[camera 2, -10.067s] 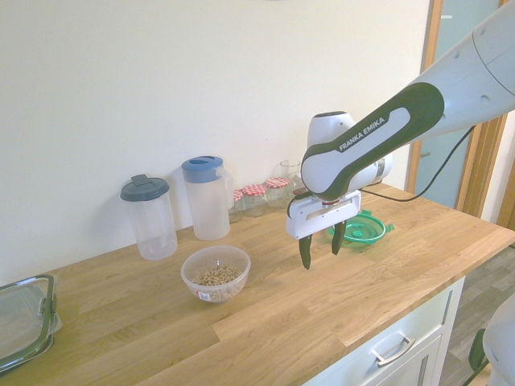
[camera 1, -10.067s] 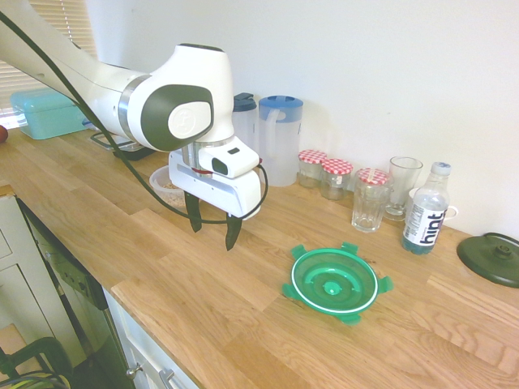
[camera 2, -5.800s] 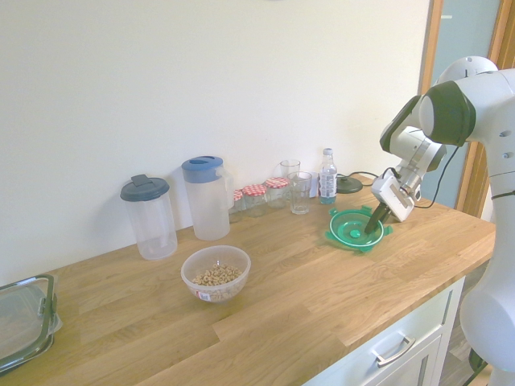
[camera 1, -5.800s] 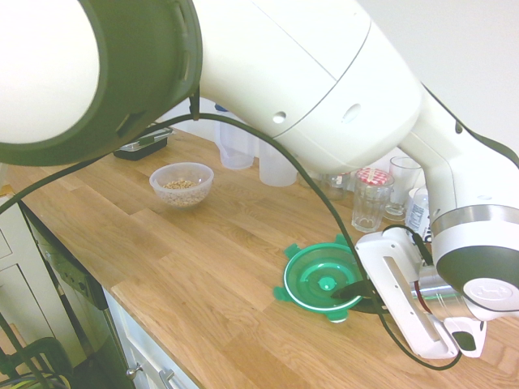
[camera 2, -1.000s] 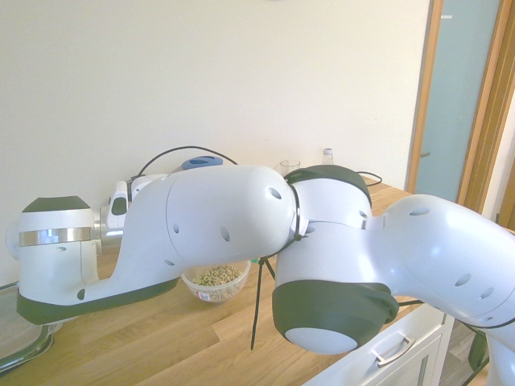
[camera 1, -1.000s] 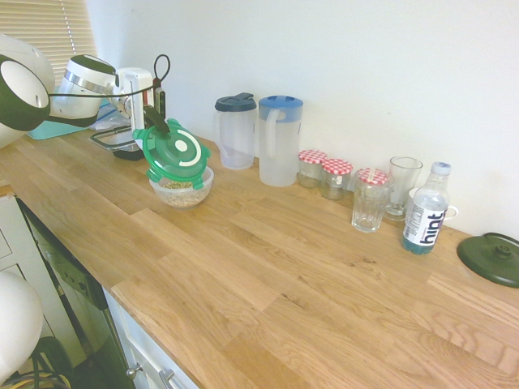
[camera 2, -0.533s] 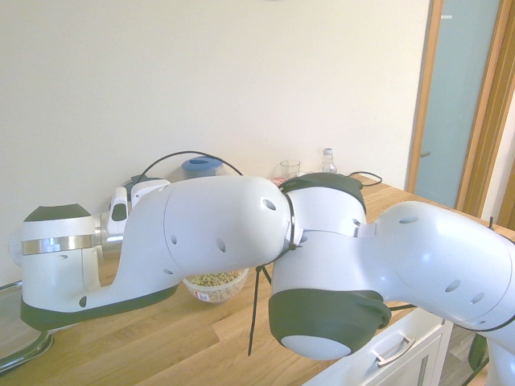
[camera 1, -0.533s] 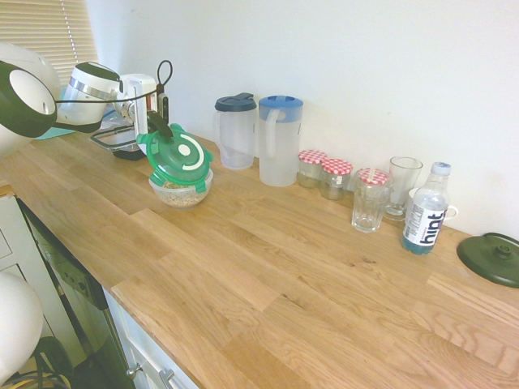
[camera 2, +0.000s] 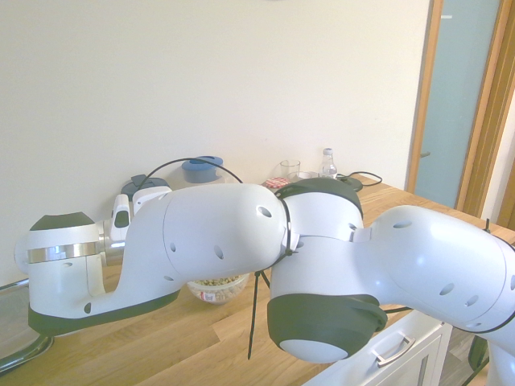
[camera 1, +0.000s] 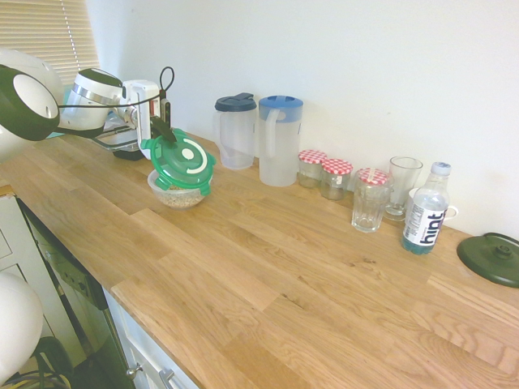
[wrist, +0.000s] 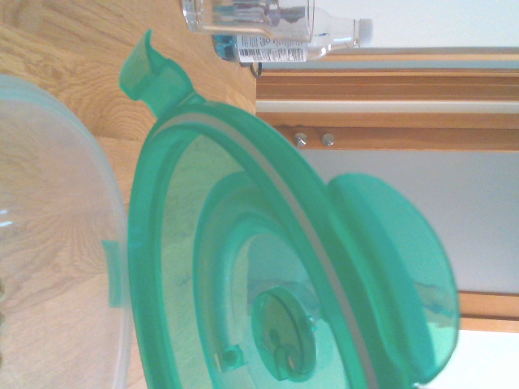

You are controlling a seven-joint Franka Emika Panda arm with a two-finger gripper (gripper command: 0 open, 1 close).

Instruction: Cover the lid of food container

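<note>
Starting far left, catching part of a black-based rectangular container [camera 1: 127, 152] behind the bowl, then straight to the gripper [camera 1: 168, 135], clenched on the edge of the green snap-tab lid [camera 1: 185, 159]! Holding that lid tilted above the clear plastic bowl of beige grains [camera 1: 179, 198], with its lower edge close by the rim (touching or just short of it, impossible to tell from here). Not lying flat over the bowl, so not covering it. Moving right, past the dark-lidded clear pitcher [camera 1: 236, 134] and on to the blue-lidded pitcher [camera 1: 280, 144], standing side by side. Next, spotting two squat jars with red-checked lids [camera 1: 335, 180], then a taller glass with a matching lid [camera 1: 371, 203], near a clear drinking glass [camera 1: 403, 186]. Passing the upright "hint" bottle [camera 1: 426, 212], and reaching, far right, a dark green knobbed lid [camera 1: 493, 258], flat on the wooden countertop [camera 1: 268, 267]
</note>
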